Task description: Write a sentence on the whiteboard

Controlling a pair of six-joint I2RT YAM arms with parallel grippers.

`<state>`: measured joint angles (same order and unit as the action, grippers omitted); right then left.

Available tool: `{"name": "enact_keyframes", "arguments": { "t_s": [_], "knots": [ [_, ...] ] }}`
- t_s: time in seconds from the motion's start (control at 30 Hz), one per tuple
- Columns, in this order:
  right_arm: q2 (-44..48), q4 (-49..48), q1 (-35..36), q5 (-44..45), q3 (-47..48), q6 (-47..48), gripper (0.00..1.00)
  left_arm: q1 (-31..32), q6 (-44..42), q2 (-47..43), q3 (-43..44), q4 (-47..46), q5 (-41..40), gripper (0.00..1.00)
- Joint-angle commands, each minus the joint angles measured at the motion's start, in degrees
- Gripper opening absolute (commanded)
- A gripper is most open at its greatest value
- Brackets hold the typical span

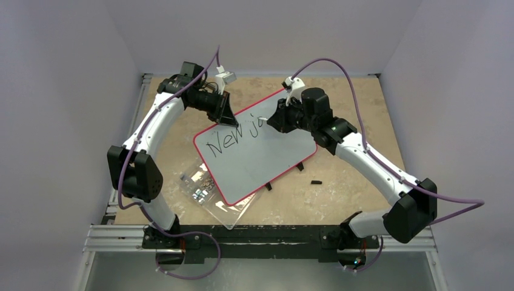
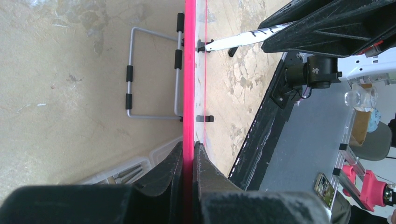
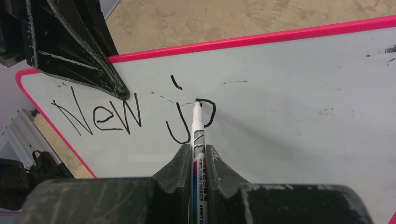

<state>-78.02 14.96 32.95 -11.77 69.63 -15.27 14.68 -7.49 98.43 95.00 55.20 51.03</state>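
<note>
The whiteboard point(image 1: 267, 163) with a red rim lies tilted across the table. Black marker strokes on it read "New" point(image 3: 98, 114), then a "j" and a partly drawn "o"; this sentence point(image 1: 233, 138) is also visible from above. My left gripper point(image 2: 189, 147) is shut on the board's red rim point(image 2: 189, 70) partway along the far edge. My right gripper point(image 3: 198, 149) is shut on a white whiteboard marker point(image 3: 197, 135). The marker's tip touches the board at the top of the "o". The left fingers point(image 3: 79, 51) show above "New".
A clear plastic box of screws point(image 1: 209, 188) sits under the board's near left corner. A small black cap point(image 1: 316, 181) lies on the table right of the board. The board's wire stand point(image 2: 152, 74) folds out beneath it. Metal rails point(image 1: 260, 233) run along the near edge.
</note>
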Motion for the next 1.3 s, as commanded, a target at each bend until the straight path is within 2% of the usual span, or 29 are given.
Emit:
{"name": "enact_keyframes", "arguments": {
  "t_s": [0.0, 0.23, 0.53, 0.83, 1.27],
  "knots": [
    [-0.1, -2.2, -0.1, -0.4, -0.4, 0.7, 0.00, 0.5, -2.0, -3.0, 0.3, -1.0, -0.4, 0.00],
    [1.1, -1.2, 0.0, 1.9, -1.5, 1.1, 0.00, 0.5, -1.9, -3.1, 0.4, -1.1, -0.4, 0.00],
    [1.4, -0.8, -0.1, 1.0, -0.8, 0.8, 0.00, 0.5, -1.8, -3.2, 0.3, -1.1, -0.2, 0.00],
    [5.7, -0.9, -0.1, 0.2, 0.5, -0.3, 0.00, 0.5, -1.7, -3.4, 0.3, -1.4, -0.6, 0.00],
    [4.6, -3.3, -0.5, 5.6, 3.0, -1.5, 0.00, 0.5, -1.3, -3.1, 0.8, -1.0, -0.8, 0.00]
  ]
}}
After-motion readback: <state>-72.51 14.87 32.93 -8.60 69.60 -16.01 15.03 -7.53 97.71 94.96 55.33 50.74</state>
